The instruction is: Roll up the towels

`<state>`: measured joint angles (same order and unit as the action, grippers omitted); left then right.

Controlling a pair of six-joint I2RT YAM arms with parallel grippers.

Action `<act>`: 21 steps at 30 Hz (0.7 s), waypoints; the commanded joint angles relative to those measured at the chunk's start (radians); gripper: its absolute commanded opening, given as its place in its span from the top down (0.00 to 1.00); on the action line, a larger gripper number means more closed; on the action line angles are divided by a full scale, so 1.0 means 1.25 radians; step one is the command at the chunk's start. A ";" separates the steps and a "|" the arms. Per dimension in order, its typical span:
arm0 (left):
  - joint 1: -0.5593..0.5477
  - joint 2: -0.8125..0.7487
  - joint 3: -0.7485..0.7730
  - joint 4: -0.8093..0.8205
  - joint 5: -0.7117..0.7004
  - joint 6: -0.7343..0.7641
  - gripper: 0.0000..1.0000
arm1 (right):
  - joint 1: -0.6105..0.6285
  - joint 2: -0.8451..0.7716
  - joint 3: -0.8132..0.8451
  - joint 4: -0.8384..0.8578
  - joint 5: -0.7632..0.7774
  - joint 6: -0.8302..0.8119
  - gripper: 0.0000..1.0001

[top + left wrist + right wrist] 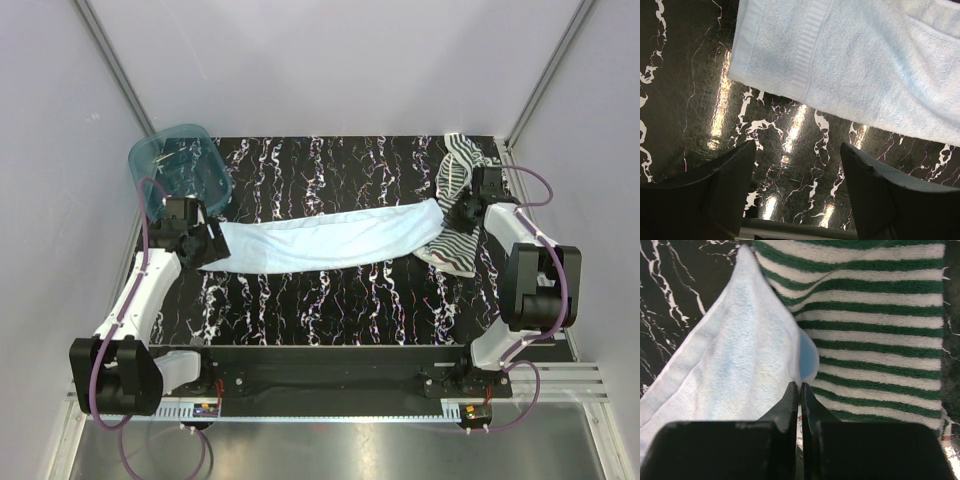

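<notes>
Black white-veined table (pixel 330 290), translucent teal tub (pixel 180 165) at its far-left corner, pale walls (pixel 330 60) behind

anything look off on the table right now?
Yes. The striped towel is bunched and twisted at the far right instead of lying flat, and one end of the blue towel lies over it. The teal bin at far left stands upright.

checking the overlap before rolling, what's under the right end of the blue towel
The striped towel lies under the blue towel there, its stripes showing beside the edge. How far it runs beneath is covered. Elsewhere it rests on the table.
</notes>
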<state>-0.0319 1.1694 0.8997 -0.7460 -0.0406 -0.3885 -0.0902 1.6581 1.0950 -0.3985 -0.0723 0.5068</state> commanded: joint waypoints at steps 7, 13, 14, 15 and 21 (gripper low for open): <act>-0.005 -0.058 0.003 0.031 -0.003 0.011 0.27 | 0.154 -0.037 0.126 -0.040 0.010 0.047 1.00; -0.006 -0.132 0.023 -0.028 -0.020 0.003 0.27 | 0.332 0.002 0.269 -0.079 0.037 0.090 1.00; -0.006 -0.158 0.021 -0.033 -0.028 0.000 0.27 | 0.353 0.014 0.311 -0.089 0.038 0.100 1.00; -0.006 -0.173 0.012 -0.034 -0.041 0.000 0.27 | 0.396 0.023 0.331 -0.089 0.037 0.106 1.00; -0.006 -0.281 -0.028 -0.005 -0.080 -0.029 0.25 | 0.538 0.112 0.469 -0.054 0.020 0.144 1.00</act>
<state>-0.0353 0.8654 0.8726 -0.7853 -0.0853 -0.4015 0.5114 1.7466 1.5967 -0.4881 -0.0452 0.6403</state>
